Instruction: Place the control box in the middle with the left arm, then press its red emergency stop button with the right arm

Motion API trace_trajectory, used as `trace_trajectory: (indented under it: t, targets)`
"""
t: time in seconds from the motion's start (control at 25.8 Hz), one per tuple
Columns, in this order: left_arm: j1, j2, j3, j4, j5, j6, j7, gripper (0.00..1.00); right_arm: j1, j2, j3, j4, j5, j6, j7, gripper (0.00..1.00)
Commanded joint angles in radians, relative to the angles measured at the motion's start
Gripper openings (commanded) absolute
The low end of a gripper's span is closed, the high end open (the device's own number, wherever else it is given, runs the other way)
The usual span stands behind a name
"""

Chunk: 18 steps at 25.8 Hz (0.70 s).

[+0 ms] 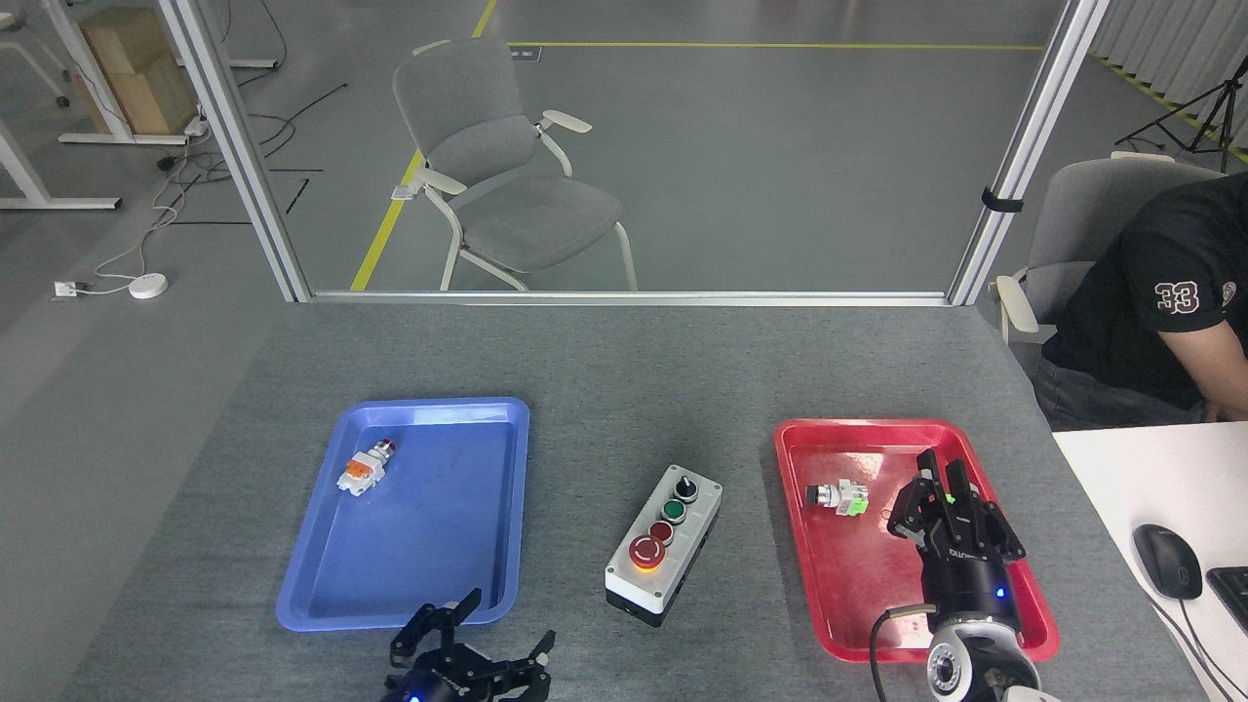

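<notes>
Head view: control box (664, 544) on bare grey table (624, 370) between blue tray (302, 595) and red tray (809, 429), free of both grippers. Red emergency stop button (647, 553) at near end. Left gripper (468, 648) near-left, fingers spread, empty. Right gripper (941, 492) over red tray, fingers drawn together.

beyond your table stood a grey padded armchair (507, 166) on a glossy grey floor (780, 156) striped with yellow tape lines (390, 210).
</notes>
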Motion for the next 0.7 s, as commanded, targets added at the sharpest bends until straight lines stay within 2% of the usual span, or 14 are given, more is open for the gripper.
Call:
trace_trajectory:
  t: [0.0, 0.15, 0.31, 0.43, 0.5, 0.66]
  targets:
    - [0.066, 0.012, 0.230, -0.078, 0.001, -0.102, 0.001, 0.99, -0.008, -0.003, 0.021, -0.001, -0.004, -0.016, 0.008, 0.00]
    - [0.051, -0.017, 0.455, -0.078, 0.035, -0.159, 0.001, 0.99, -0.041, -0.006, 0.096, 0.000, 0.001, -0.039, 0.010, 0.00]
    - [-0.010, -0.019, 0.589, -0.068, 0.212, -0.151, -0.001, 0.99, -0.089, -0.005, 0.206, 0.014, 0.005, -0.041, 0.014, 0.00]
    - [-0.058, -0.019, 0.624, -0.022, 0.310, -0.131, -0.001, 0.99, -0.113, -0.006, 0.315, 0.049, 0.007, -0.047, 0.017, 0.00]
    - [-0.095, -0.017, 0.631, 0.010, 0.316, -0.097, -0.001, 0.99, -0.130, -0.015, 0.389, 0.079, 0.014, -0.082, 0.034, 0.00]
    - [-0.128, -0.010, 0.635, 0.047, 0.302, -0.045, -0.001, 0.99, -0.126, -0.025, 0.430, 0.089, 0.022, -0.171, 0.224, 0.00]
